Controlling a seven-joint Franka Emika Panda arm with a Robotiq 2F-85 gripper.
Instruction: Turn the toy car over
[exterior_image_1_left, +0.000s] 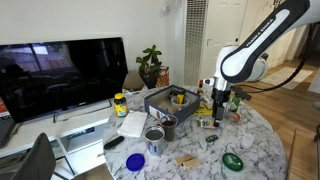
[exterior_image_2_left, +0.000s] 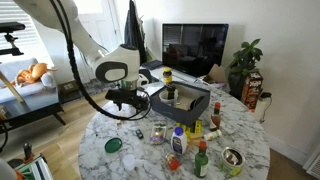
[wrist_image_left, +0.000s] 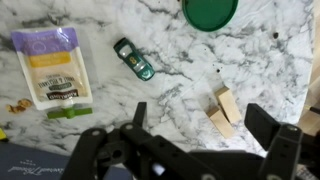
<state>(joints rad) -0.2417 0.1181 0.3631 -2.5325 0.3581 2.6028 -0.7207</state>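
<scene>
The toy car (wrist_image_left: 133, 58) is a small teal-green car with pale windows, not yellow. In the wrist view it lies slanted on the marble table (wrist_image_left: 180, 60), left of centre. It also shows as a small dark thing in an exterior view (exterior_image_1_left: 212, 139). My gripper (wrist_image_left: 200, 125) is open and empty. It hangs above the table, apart from the car, with two wooden blocks (wrist_image_left: 225, 110) between its fingers lower down. In both exterior views the gripper (exterior_image_1_left: 218, 103) (exterior_image_2_left: 126, 100) hovers over the table.
A flat green lid (wrist_image_left: 210, 12) (exterior_image_1_left: 232, 160) lies beyond the car. A purple-and-yellow packet (wrist_image_left: 55, 65) lies to the car's left. A grey bin (exterior_image_1_left: 170, 100), a metal tin can (exterior_image_1_left: 154, 140), a yellow-lidded jar (exterior_image_1_left: 120, 103) and several bottles (exterior_image_2_left: 200, 160) also stand on the table.
</scene>
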